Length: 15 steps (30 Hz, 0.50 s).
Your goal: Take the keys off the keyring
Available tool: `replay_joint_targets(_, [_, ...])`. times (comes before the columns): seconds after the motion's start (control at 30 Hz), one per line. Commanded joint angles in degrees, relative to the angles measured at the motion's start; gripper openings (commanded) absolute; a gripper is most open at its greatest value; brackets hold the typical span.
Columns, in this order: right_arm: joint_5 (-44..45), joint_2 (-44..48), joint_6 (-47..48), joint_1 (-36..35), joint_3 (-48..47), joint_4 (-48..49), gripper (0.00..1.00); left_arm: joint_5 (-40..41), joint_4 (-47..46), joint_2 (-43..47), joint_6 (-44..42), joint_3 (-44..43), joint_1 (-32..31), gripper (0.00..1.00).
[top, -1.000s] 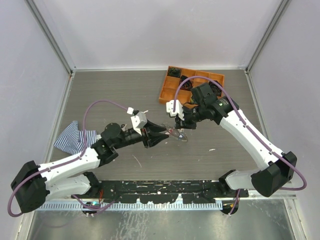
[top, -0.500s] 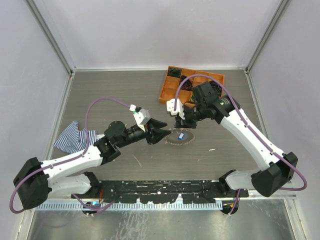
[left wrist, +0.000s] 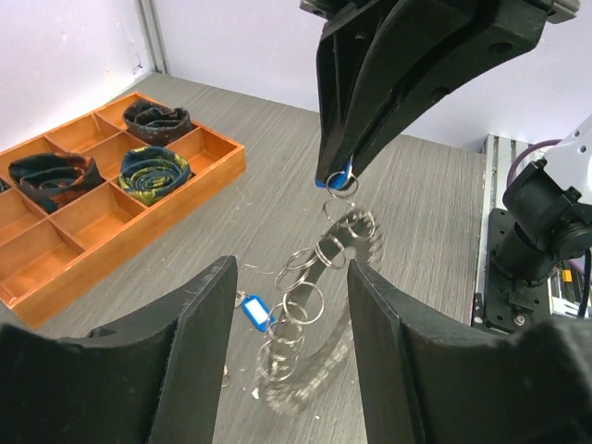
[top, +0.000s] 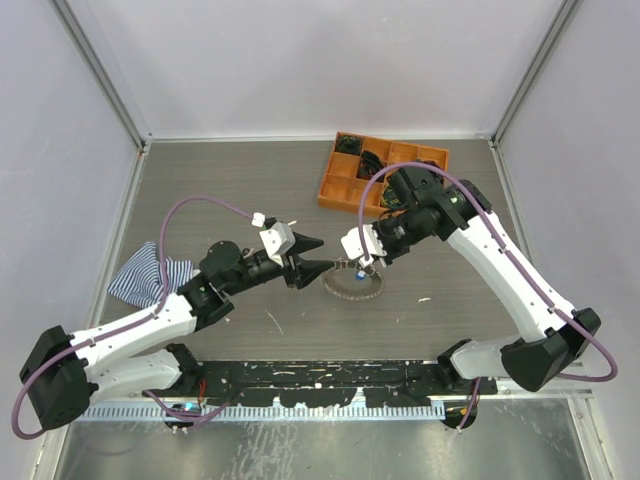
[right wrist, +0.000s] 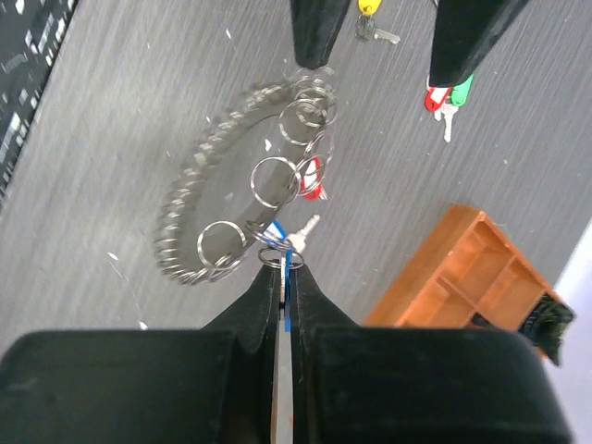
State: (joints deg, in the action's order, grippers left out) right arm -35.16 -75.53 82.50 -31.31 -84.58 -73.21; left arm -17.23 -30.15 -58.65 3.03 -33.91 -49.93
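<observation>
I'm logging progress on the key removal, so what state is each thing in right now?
Toothed grey metal keyring: lifted off the table, tilted, blurred.
Left gripper: open, empty.
Right gripper: shut on blue-tagged silver key, linked to the keyring.
Yellow-tagged key: off the keyring, on the table.
Red-tagged key: off, on the table.
Green-tagged key: off, beside the red one.
Orange plastic tray: some compartments hold rolled-up patterned cloths.

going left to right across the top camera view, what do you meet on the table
striped cloth → left hand → keyring → white speck. Left out: the right hand, shut on a blue-tagged key, and the orange tray, both overlapping the keyring's span.
</observation>
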Motion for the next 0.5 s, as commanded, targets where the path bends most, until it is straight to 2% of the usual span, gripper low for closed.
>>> replay_joint_targets(0.0, [7.0,-1.3,13.7,-0.9,-5.8,-4.5,0.01,-3.6,-2.6,0.6,-1.5,0.1,1.1,0.53])
replay_joint_targets(0.17, [14.4,-2.9,21.2,-1.2,-11.1,-7.5,0.01,-4.5,-6.0,-0.6,2.6,0.2,2.5,0.53])
replay_joint_targets(0.3, [18.1,-1.5,29.4,-1.3,-11.1,-7.6,0.01,-4.3,-10.3,-1.6,13.3,-0.4,5.9,0.57])
replay_joint_targets(0.47, [19.6,7.4,38.8,-1.5,-0.8,7.7,0.01,-4.3,-12.2,-3.3,30.7,-2.7,9.8,0.61])
